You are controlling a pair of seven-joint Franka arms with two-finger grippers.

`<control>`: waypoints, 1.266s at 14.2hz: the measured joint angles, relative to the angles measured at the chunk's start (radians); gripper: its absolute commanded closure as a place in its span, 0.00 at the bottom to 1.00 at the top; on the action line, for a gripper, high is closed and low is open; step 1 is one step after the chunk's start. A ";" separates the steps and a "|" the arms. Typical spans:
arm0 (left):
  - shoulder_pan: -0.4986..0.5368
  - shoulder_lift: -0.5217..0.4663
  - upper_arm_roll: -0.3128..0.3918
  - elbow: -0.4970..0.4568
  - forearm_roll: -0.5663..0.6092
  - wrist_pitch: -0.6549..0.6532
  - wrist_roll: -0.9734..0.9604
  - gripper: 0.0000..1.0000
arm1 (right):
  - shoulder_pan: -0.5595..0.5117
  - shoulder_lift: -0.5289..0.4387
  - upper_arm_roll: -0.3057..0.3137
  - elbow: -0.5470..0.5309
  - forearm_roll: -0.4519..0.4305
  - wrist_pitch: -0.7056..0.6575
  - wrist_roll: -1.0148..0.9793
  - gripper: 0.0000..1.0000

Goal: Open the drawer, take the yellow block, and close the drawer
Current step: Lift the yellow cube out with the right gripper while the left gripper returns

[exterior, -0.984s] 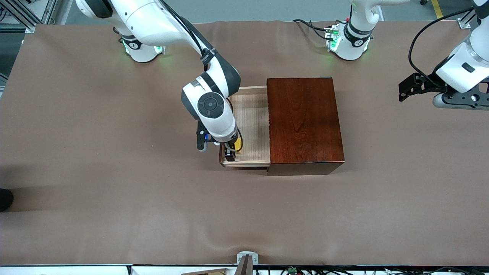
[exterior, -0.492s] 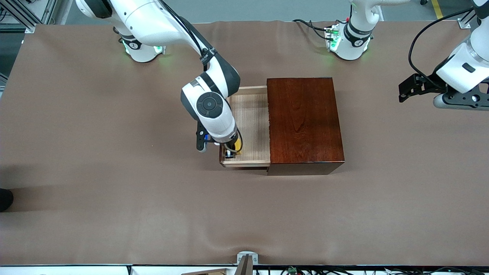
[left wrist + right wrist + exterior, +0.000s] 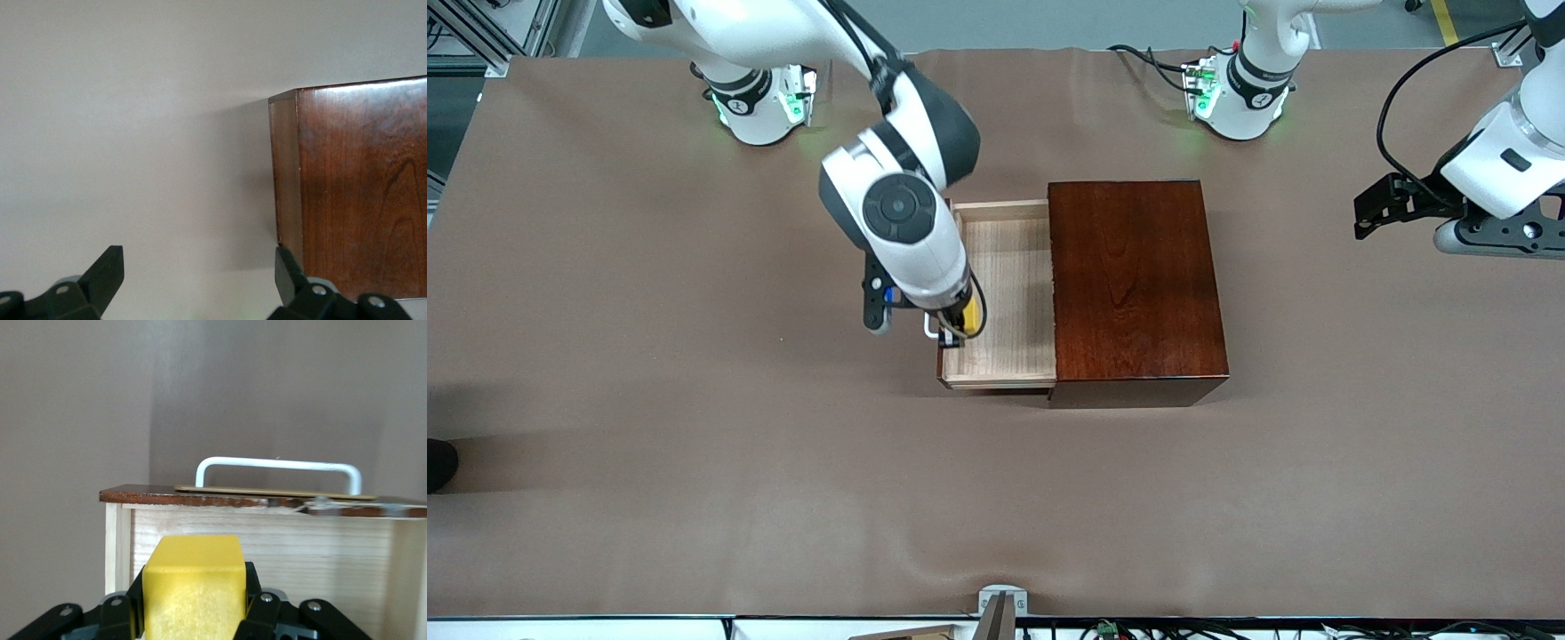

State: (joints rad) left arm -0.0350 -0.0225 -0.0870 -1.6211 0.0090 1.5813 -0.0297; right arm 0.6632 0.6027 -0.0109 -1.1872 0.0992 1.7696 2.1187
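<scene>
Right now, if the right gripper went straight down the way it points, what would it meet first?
Probably the pale floor of the open drawer: the right gripper, shut on the yellow block, hangs over it.

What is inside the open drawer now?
The drawer shows only bare pale wood. The right gripper holds the yellow block above it, and this arm covers one corner of the floor.

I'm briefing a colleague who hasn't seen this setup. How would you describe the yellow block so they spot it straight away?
Find the dark reddish-brown wooden box mid-table; its pale wood drawer is pulled out toward the right arm's end. Over that drawer the right gripper is shut on the yellow block. It is a small bright yellow block, the only vivid colour among brown, pale wood and the white handle.
</scene>
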 measured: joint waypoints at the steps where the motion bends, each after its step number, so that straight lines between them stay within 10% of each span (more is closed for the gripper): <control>1: -0.001 0.000 -0.002 0.000 0.000 0.000 -0.011 0.00 | -0.005 -0.019 -0.001 0.019 0.000 -0.046 -0.065 1.00; 11: -0.014 0.028 -0.184 -0.001 -0.016 0.072 -0.438 0.00 | -0.408 -0.185 -0.037 -0.009 -0.032 -0.269 -1.209 1.00; 18: -0.089 0.183 -0.401 0.073 -0.014 0.189 -1.048 0.00 | -0.666 -0.141 -0.038 -0.150 -0.079 0.087 -1.863 1.00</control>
State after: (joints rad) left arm -0.1243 0.1607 -0.4877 -1.5481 -0.0046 1.7704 -1.0776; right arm -0.0030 0.4619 -0.0489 -1.3367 0.0198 1.8569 0.2560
